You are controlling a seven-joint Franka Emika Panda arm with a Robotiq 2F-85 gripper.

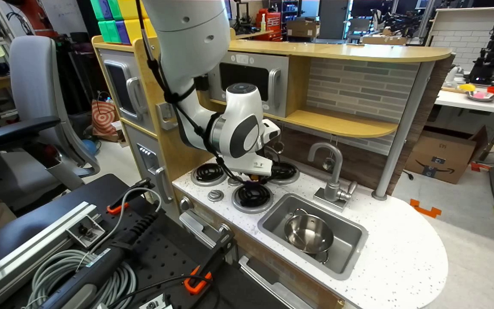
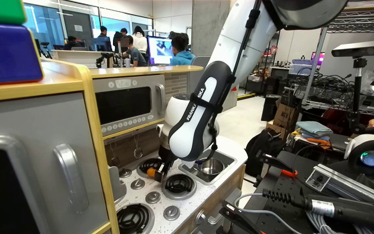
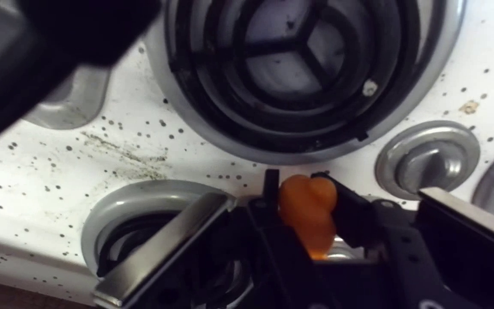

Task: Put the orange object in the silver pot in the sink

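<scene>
Orange object (image 3: 308,212), clamped between the jaws near the stove burners (image 2: 179,184), could slip free if its rounded sides give poor purchase, falling short of the silver pot (image 1: 309,235) in the sink (image 1: 347,249).

One pot (image 1: 309,234), one sink (image 1: 355,254), four burners (image 2: 179,184), four countertop knobs (image 2: 153,197)
</scene>
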